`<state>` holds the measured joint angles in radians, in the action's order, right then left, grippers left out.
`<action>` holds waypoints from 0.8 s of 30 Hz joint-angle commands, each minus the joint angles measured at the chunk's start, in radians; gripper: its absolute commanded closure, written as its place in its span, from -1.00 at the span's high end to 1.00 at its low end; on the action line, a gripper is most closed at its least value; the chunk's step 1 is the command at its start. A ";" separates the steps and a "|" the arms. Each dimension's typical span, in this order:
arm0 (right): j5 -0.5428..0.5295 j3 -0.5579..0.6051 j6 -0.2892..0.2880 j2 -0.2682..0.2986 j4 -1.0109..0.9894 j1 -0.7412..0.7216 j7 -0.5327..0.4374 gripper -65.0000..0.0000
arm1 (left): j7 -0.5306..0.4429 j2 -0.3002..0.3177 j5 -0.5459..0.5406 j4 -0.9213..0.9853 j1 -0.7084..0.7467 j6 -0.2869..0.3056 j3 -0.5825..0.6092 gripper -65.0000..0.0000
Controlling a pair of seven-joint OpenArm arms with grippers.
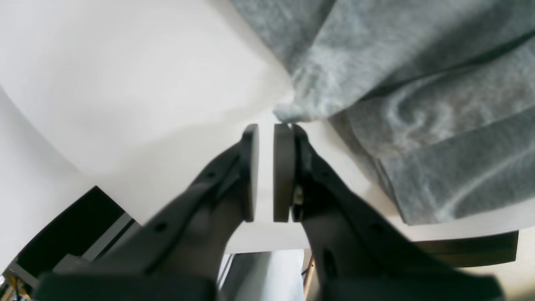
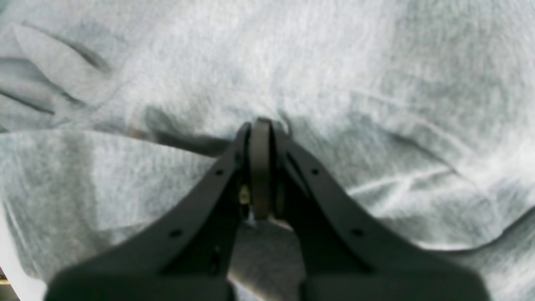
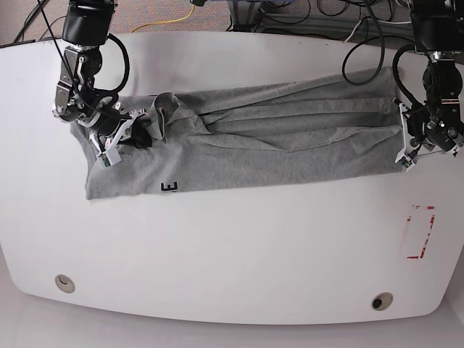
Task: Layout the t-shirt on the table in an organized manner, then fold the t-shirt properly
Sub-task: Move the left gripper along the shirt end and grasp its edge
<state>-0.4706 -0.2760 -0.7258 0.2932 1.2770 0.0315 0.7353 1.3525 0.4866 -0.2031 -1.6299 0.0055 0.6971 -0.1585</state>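
hidden/unclear: print on the t-shirt point(image 3: 246, 138) mostly folded under, only one dark block letter point(image 3: 168, 188) shows at the near hem, base view. right wrist view is blurry, cloth fills it, can't see what's under the tips. left wrist view soft too; sleeves & neck can't be made out in the folds.
t-shirt pos: lies on the table point(image 3: 217, 254), far half, well apart from the red tape outline point(image 3: 420, 232) near the table's right end in base view.
axis: long axis runs side to side across base view, between the two arms; long creases run the same way.
cloth: heather grey, soft knit, rumpled; bunched ridge at base-view left, flatter band toward the right. in left wrist view layered folds w/ a limp corner hanging near the tips.
table: glossy white, curved edges, two round grommets point(image 3: 64, 283) near the front edge.
right gripper point(image 2: 261, 123): fingers pressed together, tips sunk in a dark crease of the shirt; whether cloth is pinched can't tell. at base-view left end of the shirt.
left gripper point(image 1: 271, 129): fingers point(image 1: 284, 167) nearly together, narrow bare slit w/ white table showing through, nothing held; tips just beside the shirt's corner, touching or not unclear.
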 commanded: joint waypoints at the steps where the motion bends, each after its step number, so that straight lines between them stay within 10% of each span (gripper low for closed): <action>1: 0.138 0.011 0.028 -0.002 -0.024 0.023 0.151 -0.95 | 0.000 0.022 0.003 -0.017 -0.002 0.001 -0.008 -0.85; 8: 0.138 0.011 0.028 -0.004 -0.024 0.023 0.151 -0.95 | 0.000 0.048 0.003 -0.019 0.024 0.001 -0.023 -0.82; 17: 0.138 0.011 0.028 -0.004 -0.024 0.021 0.151 -0.95 | 0.026 0.054 0.000 -0.019 0.038 0.001 -0.174 0.22; 24: 0.138 0.011 0.028 -0.004 -0.023 0.021 0.151 -0.95 | 0.044 0.054 -0.174 -0.019 0.032 0.001 -0.267 0.39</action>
<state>-0.4706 -0.2760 -0.7261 0.2909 1.2770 0.0315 0.7357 1.4029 0.5228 -0.3176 -1.6310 0.0540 0.6971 -0.4107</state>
